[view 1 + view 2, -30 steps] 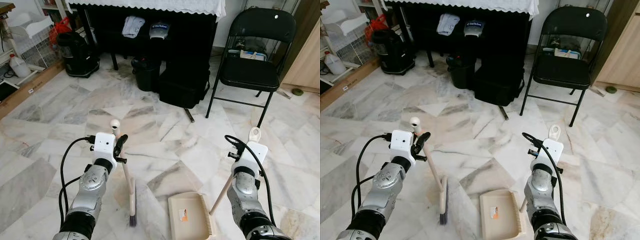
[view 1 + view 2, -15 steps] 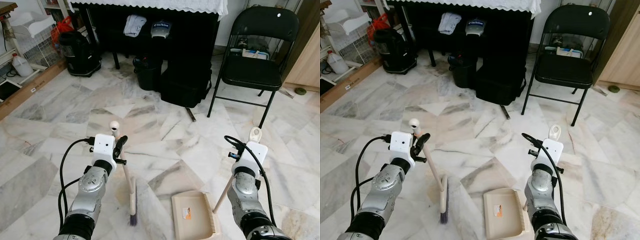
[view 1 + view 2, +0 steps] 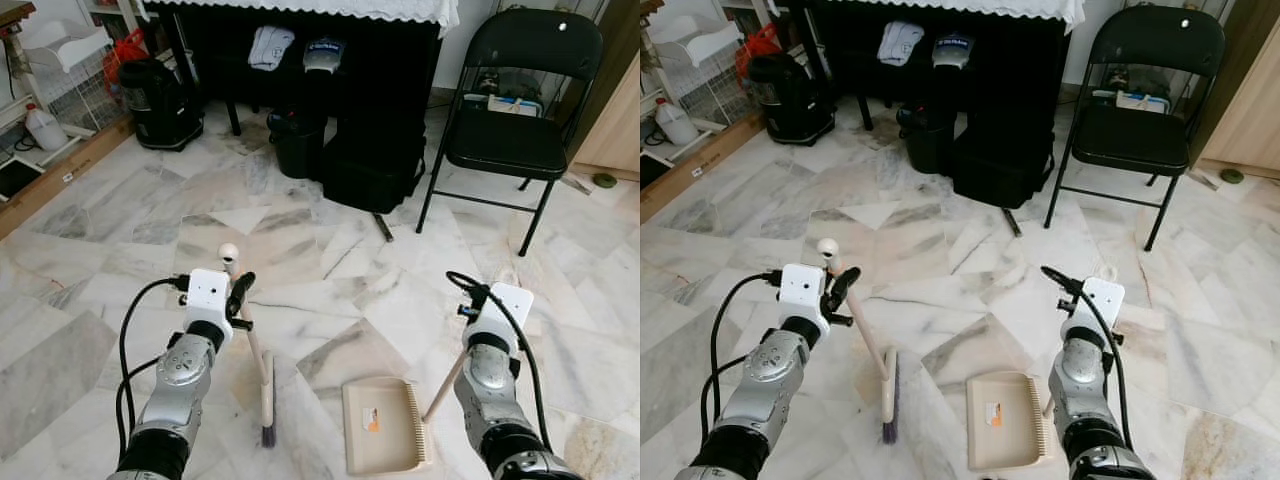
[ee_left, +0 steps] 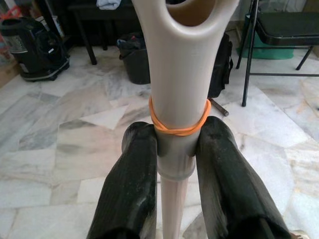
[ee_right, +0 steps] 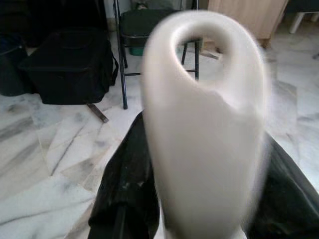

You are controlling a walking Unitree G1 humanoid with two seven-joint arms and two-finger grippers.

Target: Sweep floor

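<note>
Left gripper [image 4: 174,149] has its fingers [image 4: 130,184] clamped on either side of the broom handle [image 4: 175,89], just under the orange rubber band [image 4: 178,127] near the hanging loop; the band sits right at the grip, probably as a slip stop. Holding that high on the handle lets the broom head [image 3: 266,400] reach the marble floor [image 3: 120,290] ahead of me at about 11 o'clock, bristles down and touching the tiles. Right gripper [image 5: 204,164] has its fingers [image 5: 124,189] open around the dustpan handle [image 5: 204,114], again near the looped end; that wrist view is blurred, so contact detail is poor. The handle slants down toward 12 o'clock to the beige dustpan [image 3: 383,425], which lies flat on the floor with its toothed edge on the right side. Broom head and pan are near each other but apart, with a bare strip of tile between them, so my read is I'm set up to pull debris across into the pan. I can't make out any dirt at this resolution. Ahead at 12 to 1 o'clock: black bag [image 3: 370,165], black bin [image 3: 297,145], folding chair [image 3: 515,120], all well apart from the tools.
</note>
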